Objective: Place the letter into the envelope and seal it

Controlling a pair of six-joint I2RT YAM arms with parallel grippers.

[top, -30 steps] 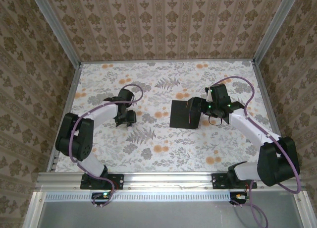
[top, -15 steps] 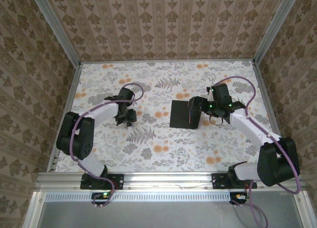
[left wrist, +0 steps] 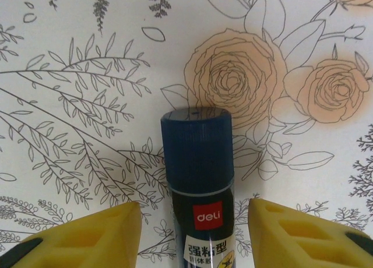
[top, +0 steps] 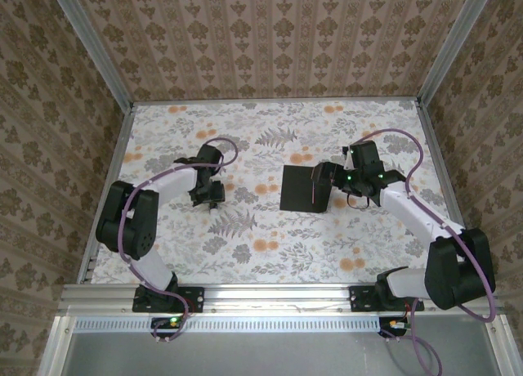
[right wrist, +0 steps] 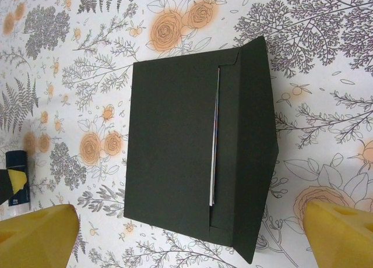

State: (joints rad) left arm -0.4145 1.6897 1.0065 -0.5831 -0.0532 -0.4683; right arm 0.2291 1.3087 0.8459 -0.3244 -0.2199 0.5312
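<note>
Left hand (left wrist: 195, 233) is straddling the glue stick (left wrist: 197, 157), standing apart, not yet pinching; an off-centre squeeze risks rolling it away. Right hand (right wrist: 186, 230), wide open, is hovering over the envelope (right wrist: 169, 145) on the table (right wrist: 326, 58), letter (right wrist: 213, 140) tucked inside; the flap (right wrist: 250, 163) could be springing up unglued

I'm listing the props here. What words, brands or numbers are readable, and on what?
"deli": white letters on a red patch on the glue stick.
"强粘型": black characters on the white band just below.
Smaller line beneath: cut off by the frame edge, unreadable.
Envelope: plain black, no markings.
</note>
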